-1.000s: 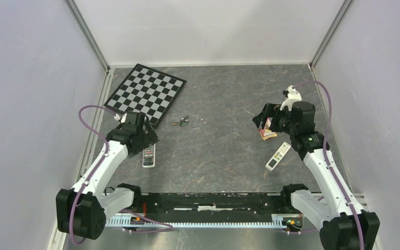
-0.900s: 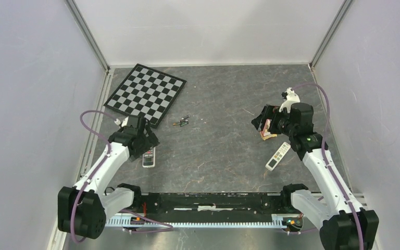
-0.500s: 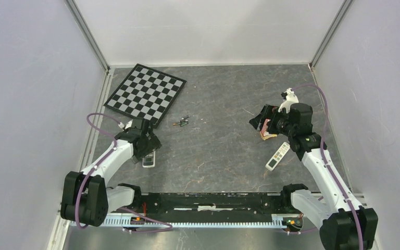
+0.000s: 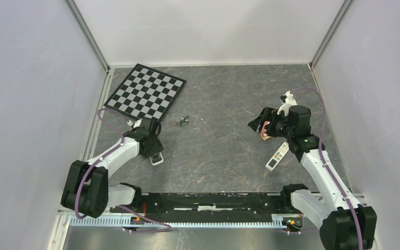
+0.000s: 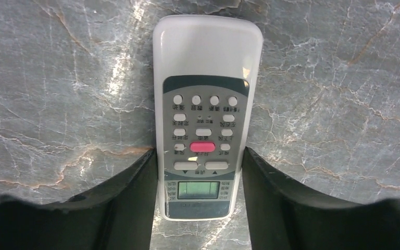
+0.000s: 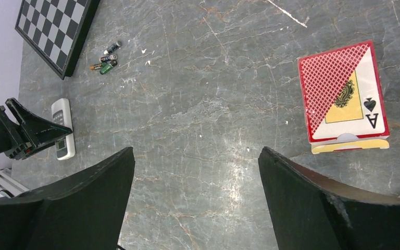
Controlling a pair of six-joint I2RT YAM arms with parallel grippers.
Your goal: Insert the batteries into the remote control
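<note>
White remote control (image 5: 204, 78) lying face up on the grey stone-patterned table (image 4: 219, 156), the left gripper (image 5: 198, 153) closed against its two long sides at the screen end. Right gripper (image 6: 195, 151) — jaws spread wide, holding nothing — hangs above the table near a red playing-card box (image 6: 344, 96); farther off, the batteries (image 6: 105, 59) lie together just beside the chessboard (image 4: 145, 94)

Playing-card box (image 6: 344, 96), batteries (image 6: 105, 58) near chessboard (image 6: 52, 31), remote control (image 6: 61, 110) far left
</note>
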